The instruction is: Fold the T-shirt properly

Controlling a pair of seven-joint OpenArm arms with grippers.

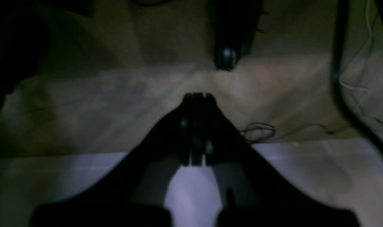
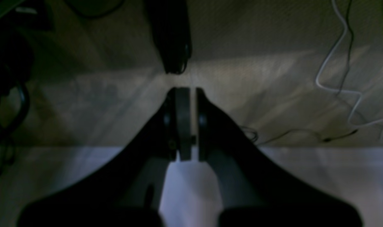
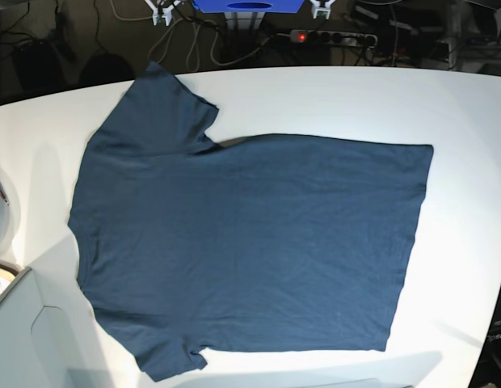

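White table point(image 3: 461, 105) under bright light, with tangled cables point(image 3: 194, 40), a power strip point(image 3: 331, 36) showing a red light, and a blue box point(image 3: 249, 6) behind its far edge.

We see a plain dark navy-blue T-shirt point(image 3: 250, 242), with no print or pattern on it, against a white table point(image 3: 469, 162). Behind the table we see a bright blue box point(image 3: 246, 6), a black power strip point(image 3: 331, 37) with a small red light, and grey and white cables point(image 3: 190, 36). In both wrist views we see black grippers, the left gripper point(image 1: 197, 96) and the right gripper point(image 2: 186, 91), over a dim tan-brown floor point(image 2: 273, 78) crossed by a white cord point(image 2: 333, 50).
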